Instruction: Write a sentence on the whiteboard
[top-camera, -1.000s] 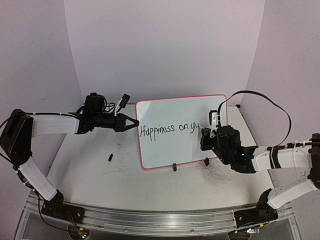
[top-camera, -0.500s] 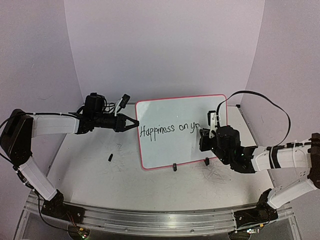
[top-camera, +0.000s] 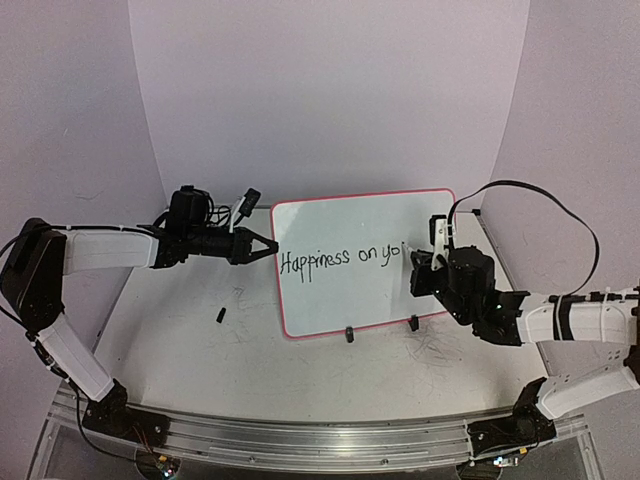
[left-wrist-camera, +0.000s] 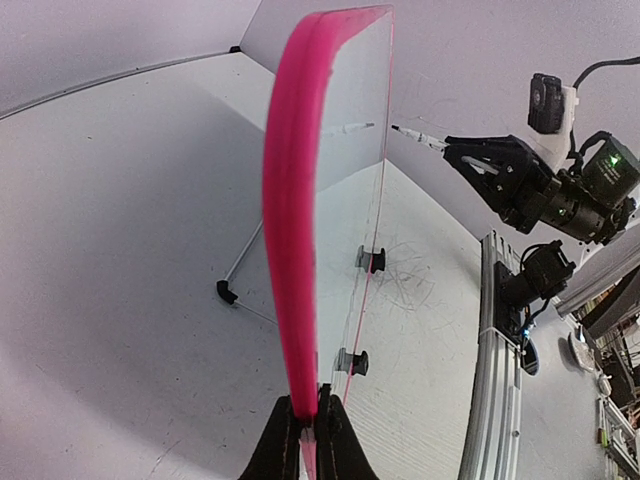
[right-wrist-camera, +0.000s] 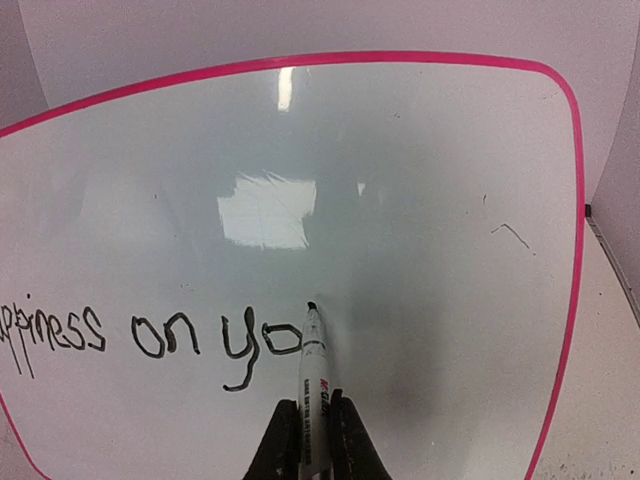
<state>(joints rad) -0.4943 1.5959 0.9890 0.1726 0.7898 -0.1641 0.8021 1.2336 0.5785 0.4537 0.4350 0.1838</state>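
Item 1. Large rectangular whiteboard (top-camera: 360, 295) with a thin pink-red rounded rim. It stands upright on two small black clip feet, mid-counter, on the white counter (top-camera: 200, 350).

Item 2. Sentence (top-camera: 340, 258): one line of thin black handwritten marker letters reading "Happiness on yo". It runs from the board's left edge to past the middle.

Item 3. Left hand (top-camera: 272, 246): fingers together, clamped on the board's left rim about halfway up.

Item 4. Right hand (right-wrist-camera: 313, 425): fingers clamped on a white-barrelled marker pen (right-wrist-camera: 316, 385). The pen's black tip is at the board face, just right of the last "o". Whether it touches the board cannot be told.

Item 5. Small black oblong piece (top-camera: 220, 315): it lies on the counter left of the board, apart from it.
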